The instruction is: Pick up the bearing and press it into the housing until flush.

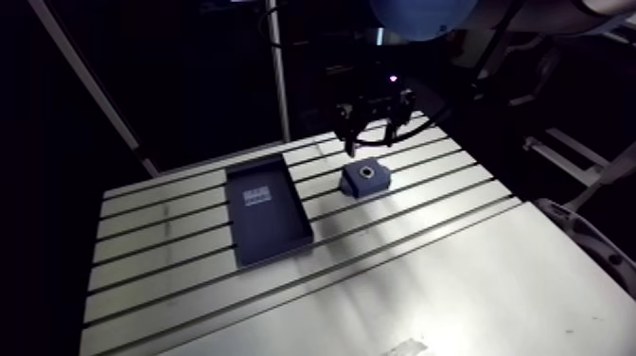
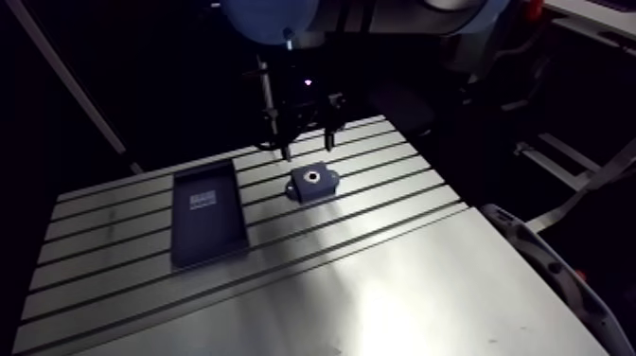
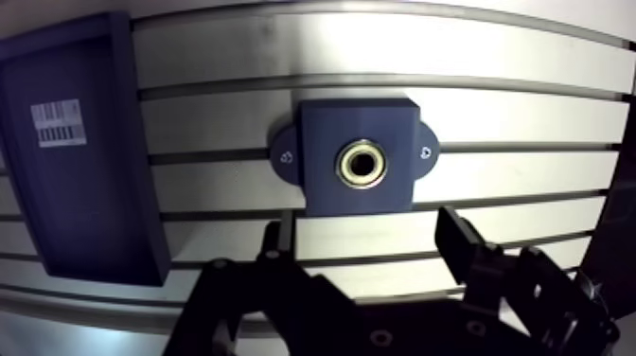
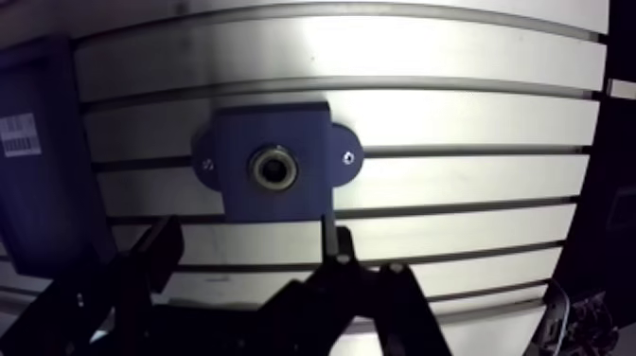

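A dark blue housing block (image 3: 322, 133) with two small side ears lies on the slotted table (image 1: 426, 265). A metal bearing ring (image 3: 362, 163) sits in its central bore, and its face looks level with the block's top. My gripper (image 3: 364, 232) hangs above the table, open, with nothing between its fingers (image 3: 454, 237). In the wrist view the housing lies just ahead of the fingertips and apart from them. The arm view shows the gripper (image 1: 379, 131) behind and above the housing (image 1: 364, 177).
Beside the housing on the table lies a dark blue shallow tray (image 1: 267, 208) with a white barcode label (image 3: 58, 123). I see nothing else in it. The table's edge runs close behind the gripper.
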